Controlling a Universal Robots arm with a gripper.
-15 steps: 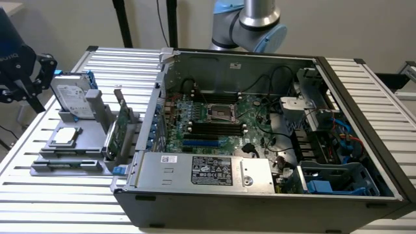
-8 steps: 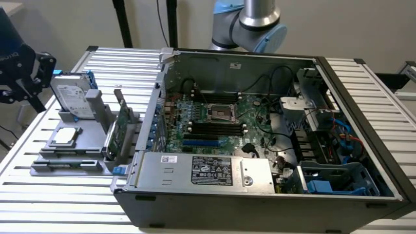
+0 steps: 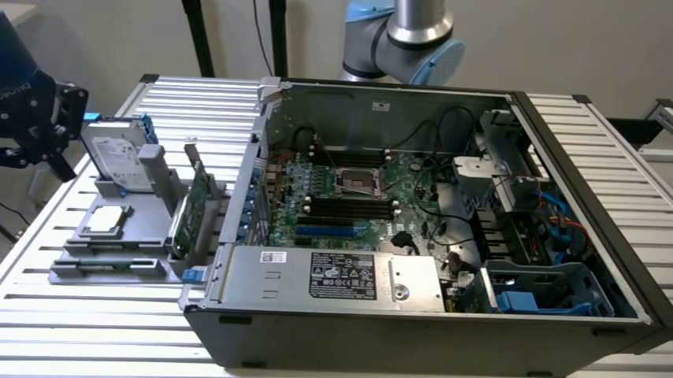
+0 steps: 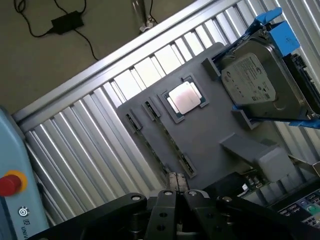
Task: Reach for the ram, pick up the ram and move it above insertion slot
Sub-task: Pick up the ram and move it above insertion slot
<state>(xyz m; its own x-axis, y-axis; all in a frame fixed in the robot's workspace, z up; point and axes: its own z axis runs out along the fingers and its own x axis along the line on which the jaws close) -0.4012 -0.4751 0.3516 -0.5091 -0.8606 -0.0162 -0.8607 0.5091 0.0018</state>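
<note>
Close under the wrist camera: gripper (image 4: 177, 192), fingertips pressed together, nothing between them. It hangs over the near end of the grey fixture (image 4: 215, 145), clear of it.

Just beyond the tips: two long narrow slots (image 4: 167, 137) in the fixture, side by side, clips at their ends. A thin dark line runs along each. Ram: cannot tell whether either line is the stick on edge or a bare slot.

Next out on the fixture: CPU (image 4: 184, 97), lying flat in a square pocket, silver lid up. Past it, the drive (image 4: 250, 85), propped on edge in blue rails, label showing.

The fixture sits on a ribbed metal table (image 4: 90, 145). At the table's edge, a pale blue box (image 4: 7, 145) with a red button. Beyond the table, bare floor with a black adapter (image 4: 67, 21) and its cable.

Exterior view: the gripper is at the left edge, beside the drive. A green card (image 3: 187, 220) stands upright in the fixture, between the drive and the open case (image 3: 421, 346). Inside the case, a silver labelled box (image 3: 336, 279) is nearest. Behind it lies the board (image 3: 410, 177) with black memory slots (image 3: 347, 206) in a row, well apart from the gripper. Farthest back, an arm joint (image 3: 415, 35) shows above the case.
</note>
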